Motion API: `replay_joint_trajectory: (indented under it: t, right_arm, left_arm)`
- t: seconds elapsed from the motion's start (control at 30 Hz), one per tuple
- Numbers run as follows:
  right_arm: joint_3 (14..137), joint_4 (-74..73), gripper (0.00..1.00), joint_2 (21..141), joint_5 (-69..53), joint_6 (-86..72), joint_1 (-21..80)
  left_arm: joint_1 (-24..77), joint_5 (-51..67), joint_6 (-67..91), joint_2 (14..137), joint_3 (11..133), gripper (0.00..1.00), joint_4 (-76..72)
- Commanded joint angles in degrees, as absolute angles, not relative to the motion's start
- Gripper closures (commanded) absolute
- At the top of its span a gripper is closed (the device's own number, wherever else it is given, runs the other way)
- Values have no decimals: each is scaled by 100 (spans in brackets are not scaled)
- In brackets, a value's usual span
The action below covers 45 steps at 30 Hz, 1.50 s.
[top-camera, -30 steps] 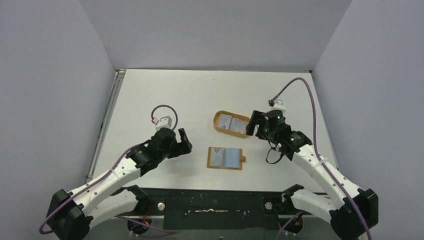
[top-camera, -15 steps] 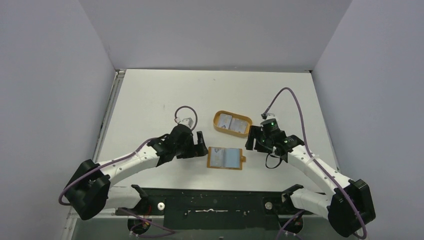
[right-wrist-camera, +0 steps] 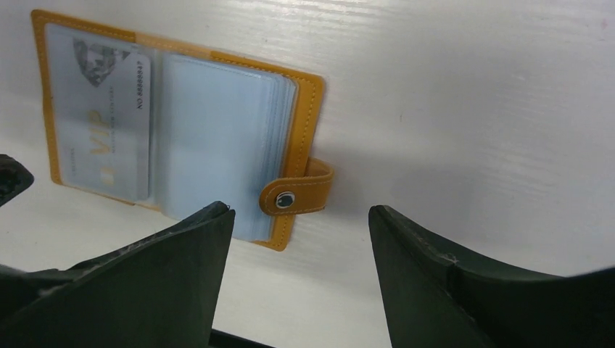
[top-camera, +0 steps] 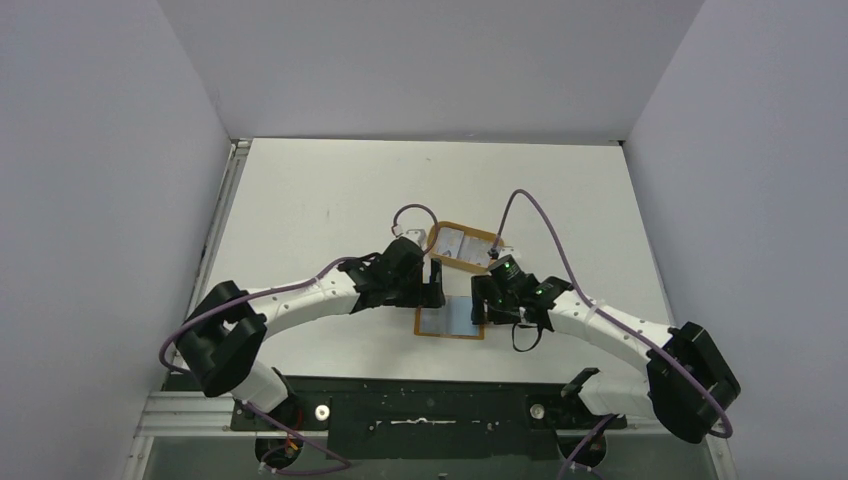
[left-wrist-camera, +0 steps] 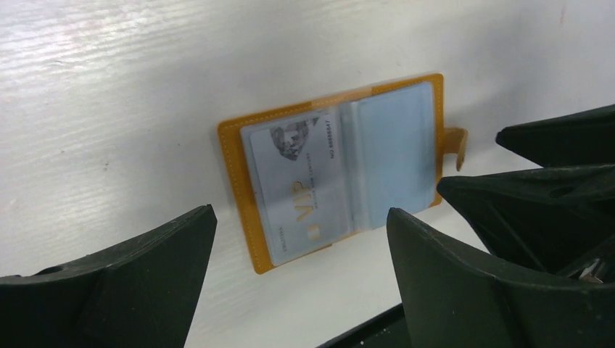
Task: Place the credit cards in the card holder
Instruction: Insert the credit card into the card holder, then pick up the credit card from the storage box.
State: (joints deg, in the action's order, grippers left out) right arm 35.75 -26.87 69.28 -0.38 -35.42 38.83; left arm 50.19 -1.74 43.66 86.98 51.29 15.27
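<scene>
Card holder: flat tan-orange leather with pale stitching along the edges, lying open on the white table at lower centre of the top view, between the two grippers.
Sleeves: a stack of clear, bluish plastic pockets filling the holder's right half in the right wrist view.
Closure tab: a short leather strap with a round dark snap, jutting from the holder's right edge.
VIP card: a pale, glossy rectangle in the holder's left pocket, with gold "VIP", a grey emblem and a number starting "NO 8888".
Credit cards: pale rectangles lying in the orange oval tray, just above the holder.
Left gripper: black tapered fingers spread wide, holding nothing, at the holder's left edge.
Right gripper: fingers likewise wide apart and empty, over the holder's right edge.
</scene>
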Motion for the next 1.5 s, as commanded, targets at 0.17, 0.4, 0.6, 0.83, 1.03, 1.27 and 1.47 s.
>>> replay_joint_trajectory:
  t: [0.17, 0.4, 0.6, 0.83, 1.03, 1.27, 1.47]
  right_arm:
    - [3945, -2792, 39, 7189, 971, -3758, 3973]
    - [3832, -3053, 56, 6800, 1226, -3804, 3926]
    - [3860, -3008, 45, 6268, 983, -3831, 3894]
    - [4494, -2368, 36, 6212, 157, -4012, 3183]
    - [4950, -818, 32, 7346, -328, -4436, 2666]
    - [5787, -167, 34, 9173, -568, -4871, 2648]
    - [6158, -154, 35, 9921, -444, -4934, 2670]
  left_arm:
    - [5021, -793, 4191, 9164, 5341, 17, 1887]
    - [4945, -773, 4345, 9177, 5145, 20, 1788]
    - [4753, -615, 4508, 8830, 5015, 21, 1783]
    - [4151, -209, 4835, 7845, 4588, 20, 1701]
    - [3945, -346, 4952, 6834, 4019, 20, 1673]
    - [3896, -351, 4979, 6522, 3880, 20, 1859]
    - [3879, -332, 4989, 6488, 3773, 20, 1776]
